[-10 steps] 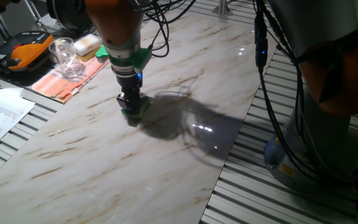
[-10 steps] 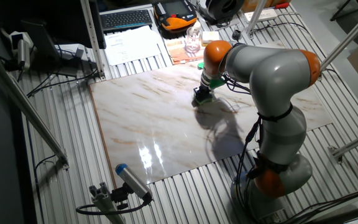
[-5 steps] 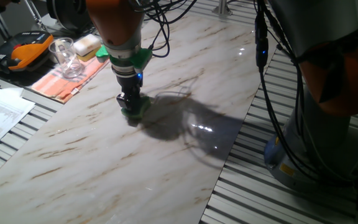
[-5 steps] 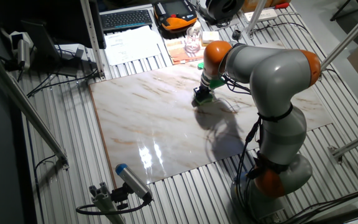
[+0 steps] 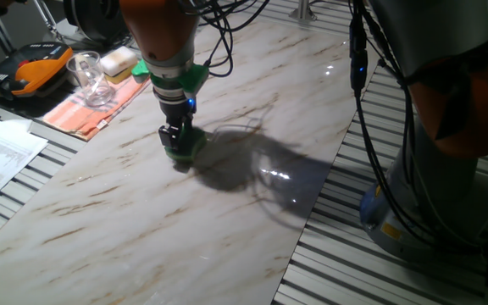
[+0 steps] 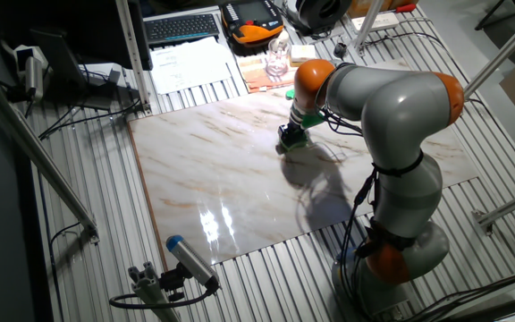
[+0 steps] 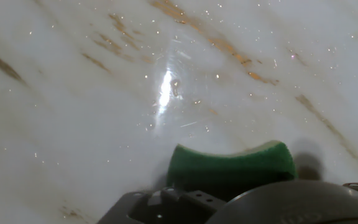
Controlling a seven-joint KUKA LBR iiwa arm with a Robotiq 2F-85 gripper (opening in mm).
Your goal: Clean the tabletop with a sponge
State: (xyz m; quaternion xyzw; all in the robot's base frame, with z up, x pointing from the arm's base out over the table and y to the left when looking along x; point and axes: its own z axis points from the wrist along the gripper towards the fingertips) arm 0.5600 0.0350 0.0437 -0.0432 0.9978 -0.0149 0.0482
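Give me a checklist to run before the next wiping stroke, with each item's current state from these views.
1. Sponge held by the gripper: ok, jaws closed on it.
2. Sponge resting on the tabletop: ok, its underside meets the slab in both fixed views.
3. Sponge inside the slab's edges: ok, bare marble shows on every side.
4. Path ahead in the hand view: ok, only veined marble and a glare spot.
5. Glass and orange cloth clear of the sponge: ok, both apart from it near the slab's edge.
6. Pressing force: cannot tell.

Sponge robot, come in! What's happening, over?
Gripper shut on sponge. Sponge pressed on tabletop. Path ahead bare marble, nothing blocking.
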